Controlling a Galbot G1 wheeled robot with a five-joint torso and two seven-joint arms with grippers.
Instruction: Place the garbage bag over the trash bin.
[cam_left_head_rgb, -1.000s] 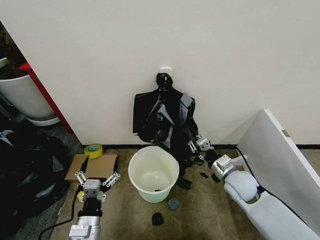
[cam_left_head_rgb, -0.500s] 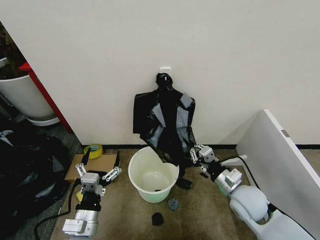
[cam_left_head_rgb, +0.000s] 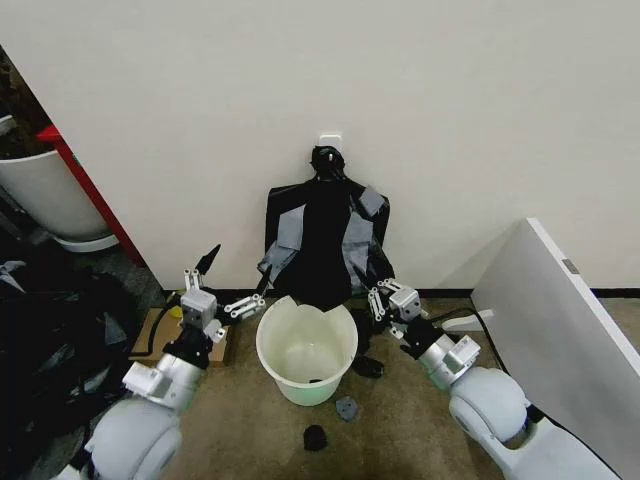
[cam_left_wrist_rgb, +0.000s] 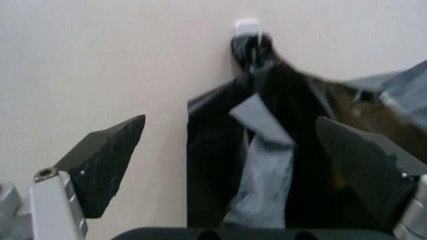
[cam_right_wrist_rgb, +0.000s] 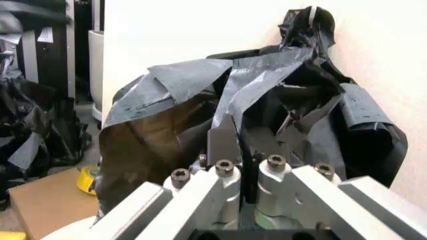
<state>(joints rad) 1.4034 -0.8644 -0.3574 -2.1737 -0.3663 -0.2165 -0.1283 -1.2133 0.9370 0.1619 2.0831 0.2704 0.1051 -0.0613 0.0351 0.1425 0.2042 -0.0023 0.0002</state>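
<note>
Left hand (cam_left_head_rgb: 222, 290) is up by the wall just left of the bin, fingers spread wide with nothing between them; in its wrist view the two dark finger pads (cam_left_wrist_rgb: 107, 162) frame the hanging black plastic without touching it. Right hand (cam_left_head_rgb: 390, 300) sits on the other side, right at the lower right edge of that plastic, fingers close together and looking pinched on a black sheet, which I take to be the garbage bag (cam_left_head_rgb: 325, 250), though I can't tell where one bag ends and the next starts. All of it hangs from a white hook (cam_left_head_rgb: 331, 138) on the wall, its bottom edge dangling just above the back rim of the trash bin (cam_left_head_rgb: 308, 345). Bin stands upright on the carpet, mouth open, nearly empty with one small dark scrap at the bottom. A few black scraps (cam_left_head_rgb: 316, 437) lie on the floor in front of it. Cardboard box (cam_left_head_rgb: 150, 330) and a yellow tape roll sit to the left, a white panel (cam_left_head_rgb: 560, 310) leans on the right, so the bin has open floor only in front.
</note>
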